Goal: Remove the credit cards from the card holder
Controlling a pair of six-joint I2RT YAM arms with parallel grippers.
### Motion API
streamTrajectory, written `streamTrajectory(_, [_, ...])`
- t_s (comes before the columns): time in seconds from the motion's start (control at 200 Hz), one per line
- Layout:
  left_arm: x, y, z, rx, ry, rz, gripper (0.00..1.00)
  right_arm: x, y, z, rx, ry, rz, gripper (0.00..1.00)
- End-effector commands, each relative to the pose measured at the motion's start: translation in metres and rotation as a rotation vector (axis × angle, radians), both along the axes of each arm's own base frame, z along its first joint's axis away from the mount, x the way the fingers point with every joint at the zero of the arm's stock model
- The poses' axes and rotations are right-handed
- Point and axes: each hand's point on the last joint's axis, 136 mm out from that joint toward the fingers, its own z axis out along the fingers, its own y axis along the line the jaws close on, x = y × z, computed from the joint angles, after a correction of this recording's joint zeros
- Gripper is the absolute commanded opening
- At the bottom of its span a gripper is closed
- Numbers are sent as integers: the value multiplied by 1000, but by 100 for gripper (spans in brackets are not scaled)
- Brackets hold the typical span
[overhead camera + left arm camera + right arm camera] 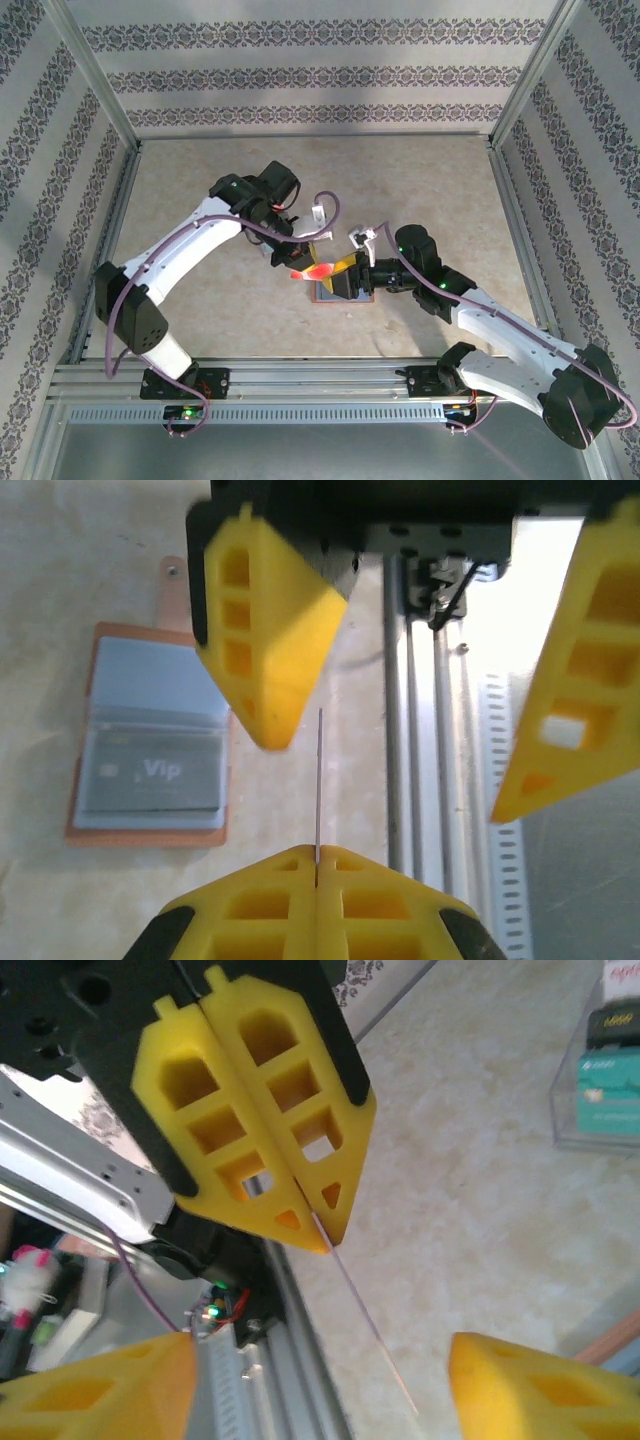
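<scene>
My left gripper (303, 262) (317, 852) is shut on a red credit card (316, 270), held above the table. In both wrist views this card shows edge-on as a thin line (318, 780) (365, 1310). My right gripper (346, 277) (320, 1348) is open, with one finger on either side of the card and not touching it. The card holder (150, 660) (330, 297) lies open on the table below, brown with grey-blue lining. A grey card marked "Vip" (155, 772) sits in its pocket.
A clear plastic box (600, 1070) holding teal and dark cards stands on the table beyond the left gripper in the right wrist view. The aluminium rail (320, 380) runs along the near table edge. Patterned walls enclose the workspace.
</scene>
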Motion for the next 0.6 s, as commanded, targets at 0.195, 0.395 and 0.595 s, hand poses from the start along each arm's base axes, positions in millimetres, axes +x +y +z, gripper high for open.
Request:
streamTrajectory(0.195, [65, 32, 31, -74, -487, 353, 0, 24, -21, 3, -36, -39, -187, 98])
streamTrajectory(0.395, [96, 60, 38, -111, -597, 514, 0, 49, -45, -10, -87, -2, -379, 98])
streamTrajectory(0.595, [134, 80, 20, -101, -596, 586, 0, 64, -59, -32, -145, 68, -496, 98])
